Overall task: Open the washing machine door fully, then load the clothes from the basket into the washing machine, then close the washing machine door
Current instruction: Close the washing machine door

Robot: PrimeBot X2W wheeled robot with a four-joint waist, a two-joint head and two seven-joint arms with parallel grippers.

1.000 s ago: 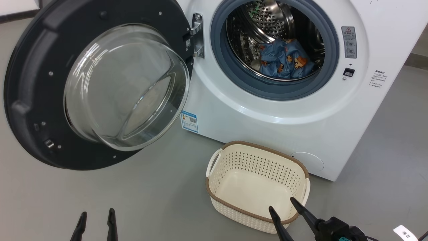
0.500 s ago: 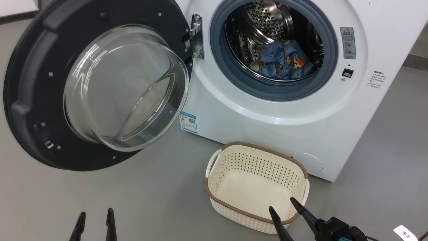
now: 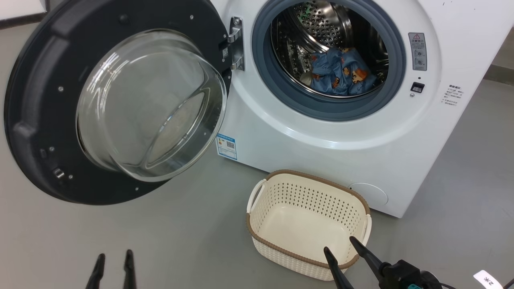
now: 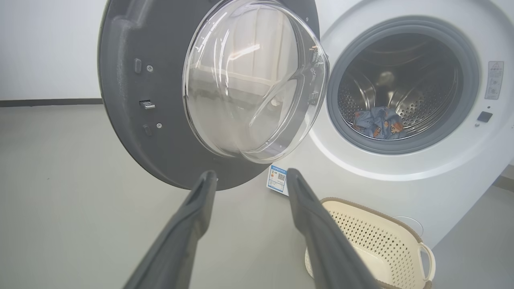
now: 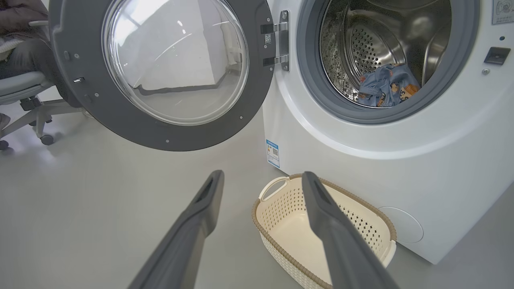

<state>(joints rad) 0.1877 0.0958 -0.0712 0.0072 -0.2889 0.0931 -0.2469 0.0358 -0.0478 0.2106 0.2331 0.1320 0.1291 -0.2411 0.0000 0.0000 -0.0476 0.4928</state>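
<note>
- Since a second ago, only the left gripper (image 3: 115, 253) has changed: its two dark fingers have drawn slightly closer together. They are still parted with nothing between them, low in front of the washing machine (image 3: 321, 136), on its door side.
- The right gripper (image 3: 339, 243) is spread wide and holds nothing. Its fingertips are over the near rim of the basket (image 3: 317, 176).
- The washing machine door (image 3: 36, 100) is swung fully out on its hinge (image 3: 237, 42), left of the machine's opening in the head view. It has a wide black rim, and its bulging clear glass bowl faces outward.
- The clothes (image 3: 341, 74) lie bunched low inside the machine's perforated steel drum (image 3: 317, 24), behind the grey-blue gasket (image 3: 281, 92). They are blue cloth with orange-brown prints.
- The basket sits on the grey floor (image 3: 160, 233) just in front of the machine's lower front. It is cream with perforated walls, a brown rim and white side handles, and its bottom is bare.
- A small blue label sticker (image 3: 227, 146) is on the machine's front, near the lower corner on the door side.
</note>
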